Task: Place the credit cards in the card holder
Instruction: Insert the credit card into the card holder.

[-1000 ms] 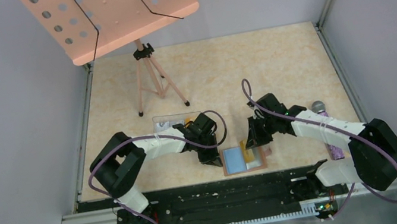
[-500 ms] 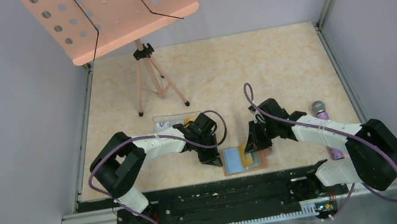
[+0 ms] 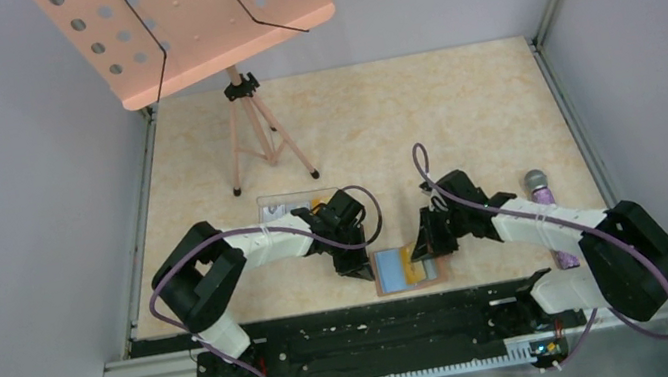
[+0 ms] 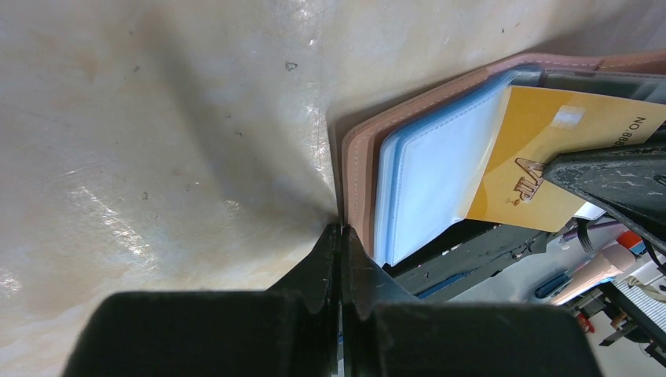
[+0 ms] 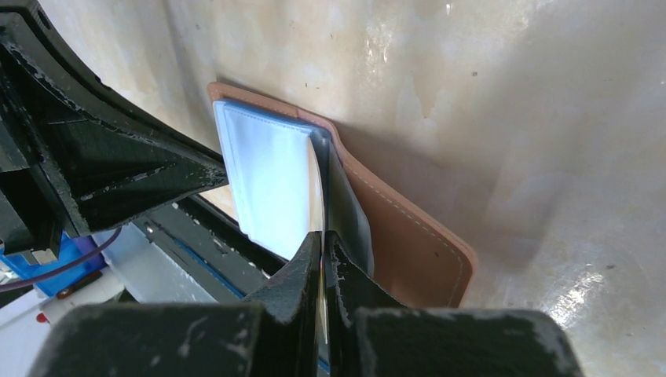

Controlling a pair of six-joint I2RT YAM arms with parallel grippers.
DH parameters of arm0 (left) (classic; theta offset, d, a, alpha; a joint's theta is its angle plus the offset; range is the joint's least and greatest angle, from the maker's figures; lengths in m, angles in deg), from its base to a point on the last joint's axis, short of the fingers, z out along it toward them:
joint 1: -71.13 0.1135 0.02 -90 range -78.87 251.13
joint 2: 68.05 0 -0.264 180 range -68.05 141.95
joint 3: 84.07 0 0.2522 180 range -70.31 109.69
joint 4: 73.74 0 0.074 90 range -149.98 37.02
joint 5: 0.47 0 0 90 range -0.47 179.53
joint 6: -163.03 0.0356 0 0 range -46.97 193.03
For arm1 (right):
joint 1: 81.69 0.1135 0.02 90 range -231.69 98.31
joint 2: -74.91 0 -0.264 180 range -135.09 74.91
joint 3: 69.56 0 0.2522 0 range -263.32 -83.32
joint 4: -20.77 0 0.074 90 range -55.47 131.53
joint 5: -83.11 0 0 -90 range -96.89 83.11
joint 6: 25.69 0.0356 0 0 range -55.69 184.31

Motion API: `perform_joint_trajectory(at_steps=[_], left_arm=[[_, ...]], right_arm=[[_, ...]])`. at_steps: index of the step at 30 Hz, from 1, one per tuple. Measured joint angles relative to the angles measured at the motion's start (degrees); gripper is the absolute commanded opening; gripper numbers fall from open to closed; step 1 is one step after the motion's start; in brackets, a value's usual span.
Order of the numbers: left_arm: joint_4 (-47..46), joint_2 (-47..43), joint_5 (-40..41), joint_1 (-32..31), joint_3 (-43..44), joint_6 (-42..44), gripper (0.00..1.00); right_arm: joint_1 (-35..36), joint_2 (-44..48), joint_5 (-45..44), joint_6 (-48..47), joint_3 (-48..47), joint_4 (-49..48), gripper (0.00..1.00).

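The brown card holder (image 3: 392, 284) lies open near the table's front edge, its bluish sleeves (image 4: 440, 181) facing up. My left gripper (image 3: 360, 267) is shut, and its tips (image 4: 342, 229) press at the holder's left brown edge (image 4: 360, 157). My right gripper (image 3: 423, 247) is shut on a yellow-orange credit card (image 4: 542, 157). In the right wrist view the card (image 5: 322, 200) is edge-on between the shut fingers (image 5: 323, 236). It runs into the holder (image 5: 408, 236) between a pale blue sleeve and a dark pocket.
A clear plastic box (image 3: 282, 204) holding more cards stands behind the left gripper. A purple microphone (image 3: 554, 224) lies partly under the right arm. A pink music stand (image 3: 213, 25) on a tripod (image 3: 257, 135) stands at the back. A black rail (image 3: 373, 329) borders the front edge.
My right gripper has moved left and toward the front edge with the yellow card, sliding it lower over the open holder. The left arm has stayed put.
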Motion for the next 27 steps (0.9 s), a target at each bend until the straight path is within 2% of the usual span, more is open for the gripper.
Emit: perform_joint_trajectory(at_steps=[10, 19, 27], left_arm=[[0.11, 0.04, 0.02, -0.04, 0.11, -0.04, 0.00], [0.70, 0.37, 0.04, -0.17, 0.70, 0.07, 0.00], [0.76, 0.39, 0.07, -0.20, 0.74, 0.04, 0.00]], right_arm=[[-0.15, -0.04, 1.40, 1.70, 2.25, -4.11, 0.00], [-0.15, -0.44, 1.90, 2.58, 3.04, -5.88, 0.09], [-0.02, -2.25, 1.27, 4.28, 2.89, -5.55, 0.08]])
